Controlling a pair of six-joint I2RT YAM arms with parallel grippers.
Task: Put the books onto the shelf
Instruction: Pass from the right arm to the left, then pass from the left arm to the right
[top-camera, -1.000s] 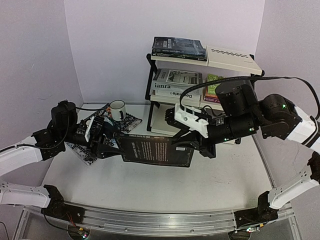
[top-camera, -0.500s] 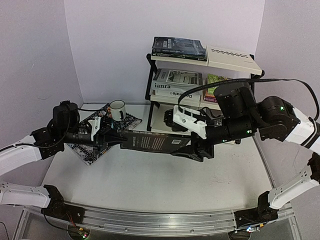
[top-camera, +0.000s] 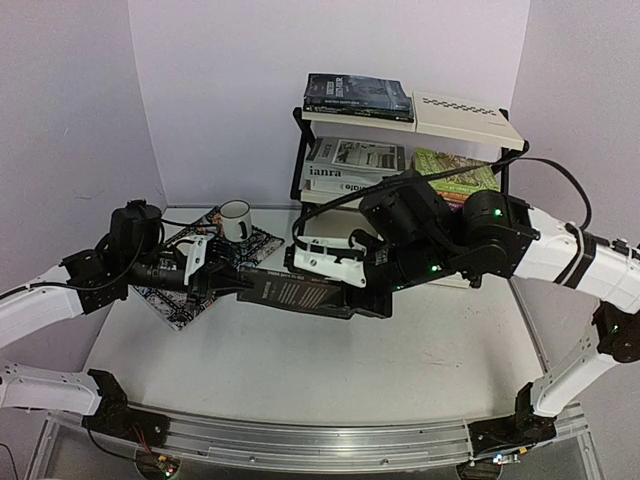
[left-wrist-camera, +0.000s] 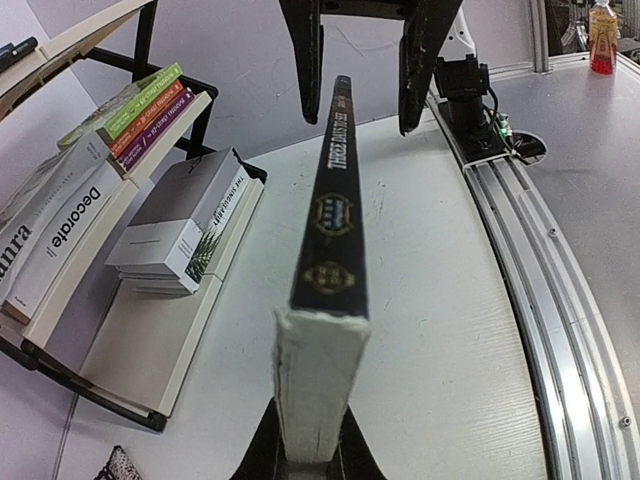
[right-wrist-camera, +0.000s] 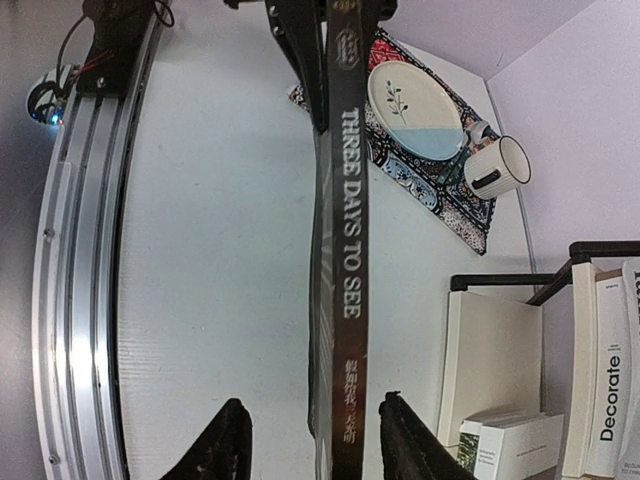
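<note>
- Top view: the left gripper (top-camera: 222, 282) is clamped on the left end of a dark book (top-camera: 300, 293), which it holds off the table (top-camera: 300, 380), lying level and pointing right
- The right gripper (top-camera: 356, 297) sits at the book's other end with a finger on each side of it
- The shelf (top-camera: 300, 150) stands at the back right; two dark books (top-camera: 358, 95) lie flat on its top tier, a grey-white book (top-camera: 345, 163) and green books (top-camera: 452, 168) on the middle tier
- A mug (top-camera: 236, 220) stands on a patterned mat (top-camera: 185, 305) at the back left
- Left wrist view: the book is on edge, spine up, pinched between the closed jaws at the bottom of the picture; the right fingers (left-wrist-camera: 303, 55) flank its far end with a gap on both sides
- A "Decorate" book (left-wrist-camera: 70, 230) lies on the middle tier and white books (left-wrist-camera: 180, 235) are stacked on the bottom one
- Right wrist view: the spine reads "THREE DAYS TO SEE"; the right jaws are open and clear of the book on both sides
- A plate (right-wrist-camera: 415, 105) lies on the mat beside the mug
</note>
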